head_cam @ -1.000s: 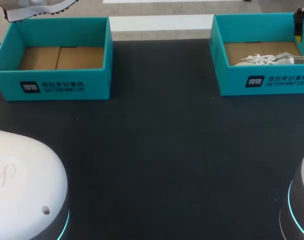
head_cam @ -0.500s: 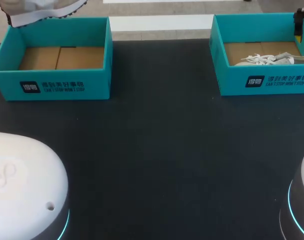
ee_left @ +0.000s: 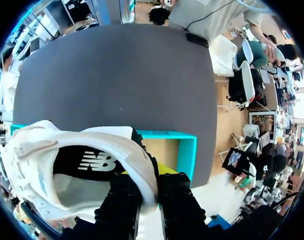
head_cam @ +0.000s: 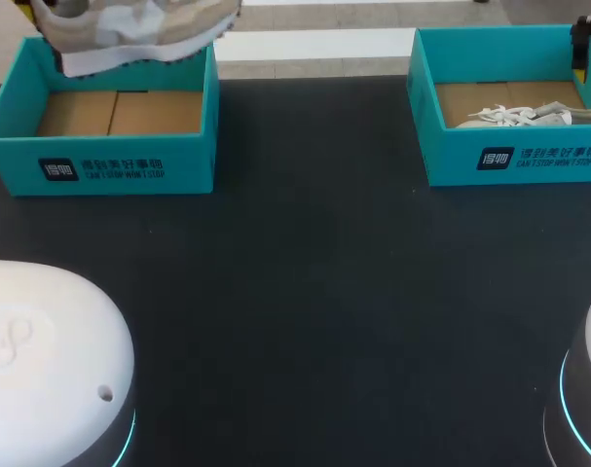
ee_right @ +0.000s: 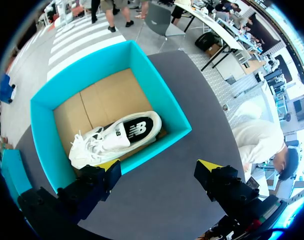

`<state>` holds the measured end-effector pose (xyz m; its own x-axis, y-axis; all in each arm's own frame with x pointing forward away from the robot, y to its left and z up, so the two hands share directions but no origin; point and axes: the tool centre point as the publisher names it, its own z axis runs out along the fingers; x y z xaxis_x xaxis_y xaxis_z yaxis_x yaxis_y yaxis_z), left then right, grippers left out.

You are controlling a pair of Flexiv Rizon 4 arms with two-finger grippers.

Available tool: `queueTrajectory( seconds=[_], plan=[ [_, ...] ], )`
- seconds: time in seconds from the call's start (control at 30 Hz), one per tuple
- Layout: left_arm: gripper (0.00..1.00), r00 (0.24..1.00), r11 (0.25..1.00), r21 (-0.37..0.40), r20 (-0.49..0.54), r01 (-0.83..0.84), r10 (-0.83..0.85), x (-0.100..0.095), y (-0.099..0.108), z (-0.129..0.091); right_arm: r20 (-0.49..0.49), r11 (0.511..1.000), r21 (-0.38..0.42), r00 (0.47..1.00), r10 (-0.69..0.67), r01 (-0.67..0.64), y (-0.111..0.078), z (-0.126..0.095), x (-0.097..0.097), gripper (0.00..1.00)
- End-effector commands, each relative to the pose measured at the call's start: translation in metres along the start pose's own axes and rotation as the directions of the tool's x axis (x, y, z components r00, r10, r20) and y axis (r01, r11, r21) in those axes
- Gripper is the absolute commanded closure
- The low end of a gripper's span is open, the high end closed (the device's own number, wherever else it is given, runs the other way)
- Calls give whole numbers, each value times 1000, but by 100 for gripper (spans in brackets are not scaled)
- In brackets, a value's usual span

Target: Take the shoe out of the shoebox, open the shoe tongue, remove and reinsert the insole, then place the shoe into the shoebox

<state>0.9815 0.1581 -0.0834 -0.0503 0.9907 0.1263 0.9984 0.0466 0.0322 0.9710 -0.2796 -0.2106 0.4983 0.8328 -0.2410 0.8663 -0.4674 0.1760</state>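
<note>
Hovering crosswise over left shoebox [head_cam: 110,167], shoe [head_cam: 129,29] clamped in left jaws; right jaws apart.

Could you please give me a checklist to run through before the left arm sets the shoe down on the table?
1. Left hand shut on the shoe at its collar: ok.
2. Shoe lifted above the left box: ok.
3. Insole lying inside the shoe: ok.
4. Laces loose enough to open it: cannot tell, they are hidden.
5. Right hand open and out of the way, over the right box: ok.
</note>
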Motion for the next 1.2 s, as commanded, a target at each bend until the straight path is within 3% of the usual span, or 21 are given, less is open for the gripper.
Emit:
queueTrajectory(
  seconds=[0.03, 0.3, 0.57, 0.87, 1.2],
  plan=[
    [100, 1000, 995, -95, -30, -5, 2, -24, -27, -6, -1, 1000, 0, 1000, 1, -1, 1, 0, 0, 0],
    [100, 996, 988, -150, -85, -30, 17, -84, -79, -4, -1, 1000, 0, 1000, 1, -1, 1, 0, 0, 0],
    [100, 997, 988, -148, -75, -33, 22, -133, -135, -4, -1, 1000, 0, 1000, 1, -1, 1, 0, 0, 0],
    [100, 996, 994, -63, -40, -88, 85, -167, -183, 0, -1, 1000, 0, 1000, 1, -1, 1, 0, 0, 0],
    [100, 996, 994, -63, -40, -88, 85, -167, -183, 0, -1, 1000, 0, 1000, 1, -1, 1, 0, 0, 0]
  ],
)
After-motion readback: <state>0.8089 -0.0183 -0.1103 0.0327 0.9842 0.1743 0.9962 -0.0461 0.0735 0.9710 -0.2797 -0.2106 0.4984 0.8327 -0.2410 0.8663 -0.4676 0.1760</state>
